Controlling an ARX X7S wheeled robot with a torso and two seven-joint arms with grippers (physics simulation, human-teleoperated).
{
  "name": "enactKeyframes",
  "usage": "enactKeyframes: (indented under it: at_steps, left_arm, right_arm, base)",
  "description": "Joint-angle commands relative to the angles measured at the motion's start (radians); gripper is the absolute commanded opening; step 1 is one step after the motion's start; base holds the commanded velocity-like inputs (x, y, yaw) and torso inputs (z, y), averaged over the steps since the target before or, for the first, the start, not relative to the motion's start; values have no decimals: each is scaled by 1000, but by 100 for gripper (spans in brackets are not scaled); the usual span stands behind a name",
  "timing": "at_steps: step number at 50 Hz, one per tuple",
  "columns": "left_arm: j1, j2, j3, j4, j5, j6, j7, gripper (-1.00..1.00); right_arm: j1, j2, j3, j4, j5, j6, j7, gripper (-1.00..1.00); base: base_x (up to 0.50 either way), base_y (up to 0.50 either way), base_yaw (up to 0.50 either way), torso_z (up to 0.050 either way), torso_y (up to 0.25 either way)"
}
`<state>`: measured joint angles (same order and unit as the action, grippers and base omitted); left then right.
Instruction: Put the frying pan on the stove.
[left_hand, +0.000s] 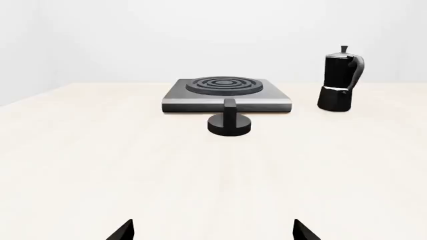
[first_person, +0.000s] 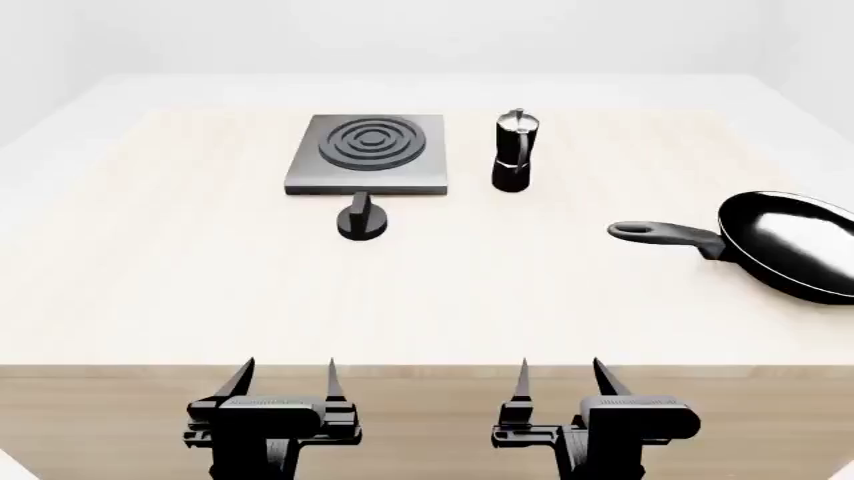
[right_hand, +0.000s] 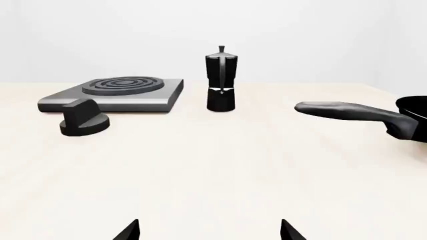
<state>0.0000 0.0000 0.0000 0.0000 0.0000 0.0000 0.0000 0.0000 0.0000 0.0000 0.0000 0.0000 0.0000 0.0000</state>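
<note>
The glossy black frying pan (first_person: 794, 243) lies on the table at the right edge, its long handle (first_person: 663, 236) pointing left; the right wrist view shows the handle (right_hand: 347, 111). The grey stove (first_person: 368, 152) with raised rings sits at the far middle-left, also in the left wrist view (left_hand: 225, 93) and right wrist view (right_hand: 113, 93). My left gripper (first_person: 284, 378) and right gripper (first_person: 558, 376) are both open and empty, level with the table's near edge, well short of the pan and the stove.
A small round black knob (first_person: 360, 220) stands just in front of the stove. A tall black moka pot (first_person: 514, 151) stands right of the stove. The table's near edge (first_person: 427, 368) runs just ahead of both grippers.
</note>
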Motion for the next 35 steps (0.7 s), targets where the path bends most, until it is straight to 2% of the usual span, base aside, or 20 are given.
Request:
enactKeyframes:
  at_steps: [1, 7, 9, 12, 21, 35]
  left_arm:
    - [5, -16, 19, 4, -14, 8, -17, 100]
    - [7, -39, 44, 11, -31, 1, -39, 100]
    - [15, -48, 60, 43, 7, -27, -65, 100]
    - [19, -54, 62, 34, -25, 26, -53, 100]
    - [23, -68, 71, 70, -45, 10, -72, 100]
    - [62, -109, 96, 423, -15, -137, -116, 100]
  right_arm:
    - [-1, 15, -20, 0, 18, 3, 19, 100]
    - [2, 36, -42, 9, 33, 2, 50, 100]
    - [2, 40, -48, 9, 37, 3, 56, 100]
    - [-1, 45, -54, -4, 38, 11, 63, 100]
    - [-14, 62, -65, -90, 54, 47, 93, 100]
    - [-45, 100, -72, -467, 55, 195, 143, 100]
  base:
    - [0, 0, 0, 0, 0]
    - [0, 0, 0, 0, 0]
    - [0, 0, 0, 0, 0]
    - [0, 0, 0, 0, 0]
    - [0, 0, 0, 0, 0]
    - [0, 0, 0, 0, 0]
